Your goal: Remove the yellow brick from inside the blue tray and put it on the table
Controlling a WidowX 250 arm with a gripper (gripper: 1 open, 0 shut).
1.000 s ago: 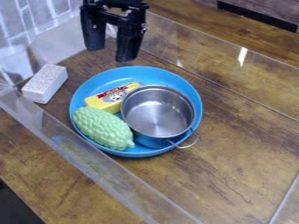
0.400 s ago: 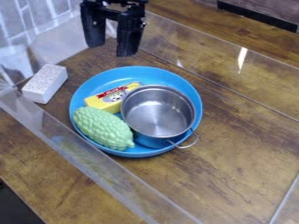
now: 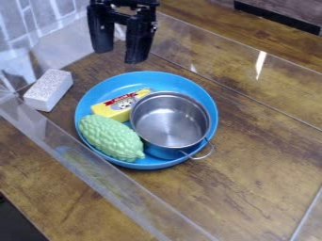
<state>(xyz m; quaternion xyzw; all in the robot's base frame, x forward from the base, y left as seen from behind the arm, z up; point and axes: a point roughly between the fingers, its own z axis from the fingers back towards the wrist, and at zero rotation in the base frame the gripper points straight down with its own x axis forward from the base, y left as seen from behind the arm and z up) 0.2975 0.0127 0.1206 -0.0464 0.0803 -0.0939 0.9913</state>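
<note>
The yellow brick [image 3: 122, 104] lies inside the blue tray [image 3: 201, 92], at its upper left, with a red-and-white mark on top. Beside it in the tray stand a shiny steel pot [image 3: 171, 122] and a green bumpy oval thing [image 3: 109, 137]. The tray rests on the dark wood-grain table [image 3: 258, 188] inside clear upright walls. My black gripper [image 3: 119, 47] hangs above the table just beyond the tray's far-left rim, pointing down. Its two fingers stand apart, open, with nothing between them.
A grey-white speckled block [image 3: 49, 88] lies on the table left of the tray. A clear wall's edge [image 3: 75, 155] runs diagonally along the front left. Bare tabletop stretches to the right and front of the tray.
</note>
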